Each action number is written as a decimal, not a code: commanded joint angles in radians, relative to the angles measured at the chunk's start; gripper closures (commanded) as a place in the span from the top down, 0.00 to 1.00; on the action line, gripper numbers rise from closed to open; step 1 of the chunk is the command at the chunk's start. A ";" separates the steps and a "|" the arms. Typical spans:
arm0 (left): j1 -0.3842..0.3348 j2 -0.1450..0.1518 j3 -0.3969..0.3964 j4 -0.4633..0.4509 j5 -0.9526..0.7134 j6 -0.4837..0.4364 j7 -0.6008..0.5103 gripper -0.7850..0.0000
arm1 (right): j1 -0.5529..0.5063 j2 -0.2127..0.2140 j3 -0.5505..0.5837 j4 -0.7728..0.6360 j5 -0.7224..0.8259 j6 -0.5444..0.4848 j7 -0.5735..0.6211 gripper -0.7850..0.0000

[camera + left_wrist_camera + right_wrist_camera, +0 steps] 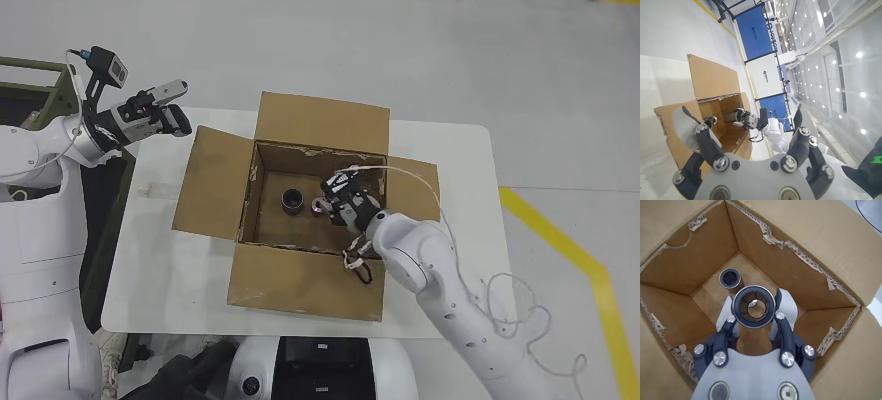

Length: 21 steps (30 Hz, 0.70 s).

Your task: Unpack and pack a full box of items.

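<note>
Clasping sleeve, right tool hangs inside box (walls clear).

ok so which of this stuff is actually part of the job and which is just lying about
Part of the job:
cardboard box
metal tube held in the right gripper
second tube standing in the box
small round metal part beside it
left gripper, open, off to one side

Just there:
table
yellow floor line
blue panels behind

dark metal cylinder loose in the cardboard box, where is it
Top view: the dark metal cylinder stands on the floor of the open cardboard box, just left of the right gripper, which holds a second cylinder.
</note>
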<state>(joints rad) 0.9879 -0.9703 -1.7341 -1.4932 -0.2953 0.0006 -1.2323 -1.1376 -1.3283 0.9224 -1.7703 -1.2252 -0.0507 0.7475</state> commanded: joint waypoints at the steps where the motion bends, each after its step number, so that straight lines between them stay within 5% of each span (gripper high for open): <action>1: 0.000 0.000 0.000 0.000 0.000 0.000 0.000 1.00 | 0.011 -0.005 -0.009 0.018 0.000 0.018 0.002 0.00; 21: 0.000 0.000 0.000 0.000 0.000 0.000 0.000 1.00 | 0.144 -0.051 -0.034 0.214 0.037 0.154 0.081 0.00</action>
<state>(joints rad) 0.9879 -0.9703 -1.7341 -1.4932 -0.2953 0.0006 -1.2323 -1.0001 -1.3776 0.8892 -1.5642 -1.1911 0.1014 0.8191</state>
